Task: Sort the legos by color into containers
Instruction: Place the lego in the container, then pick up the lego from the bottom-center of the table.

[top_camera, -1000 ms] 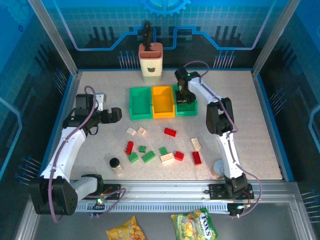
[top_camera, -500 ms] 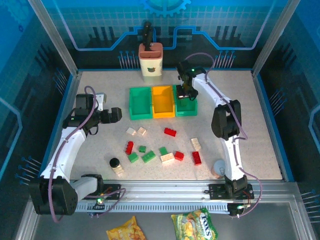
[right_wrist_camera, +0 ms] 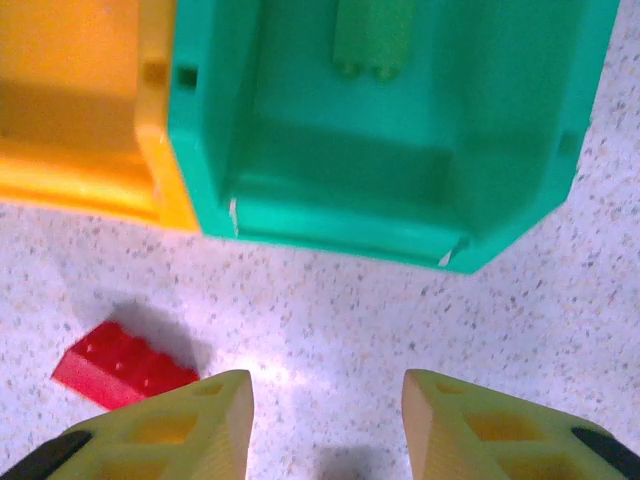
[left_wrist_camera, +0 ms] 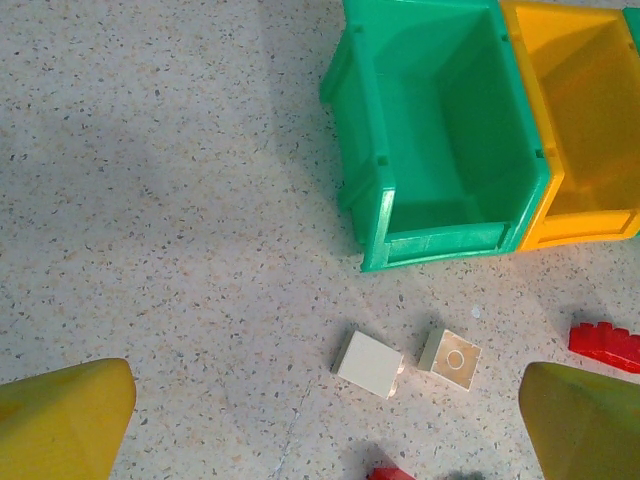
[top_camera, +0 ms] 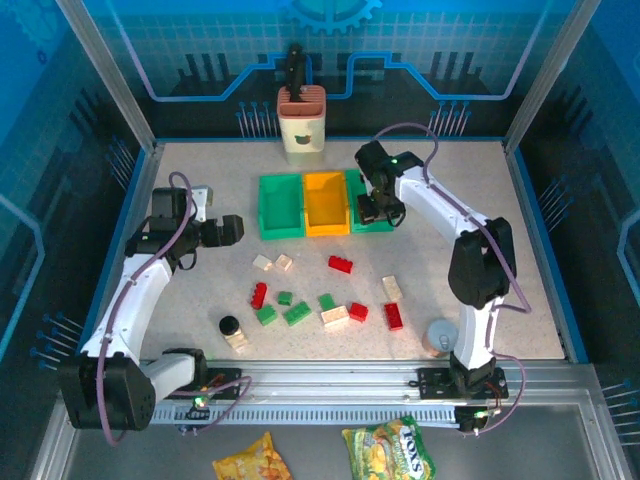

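Read "FOXS" in pale letters on green-and-yellow bag [top_camera: 392, 452], bottom centre of top view, just below the rail [top_camera: 330, 400]. Smaller print on same bag too small to make out. Yellow bag [top_camera: 246, 464] to its left: markings blurred, unreadable.

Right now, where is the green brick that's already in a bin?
In the right wrist view, the green brick lies inside the rightmost green bin, beside the orange bin, just ahead of the right gripper.
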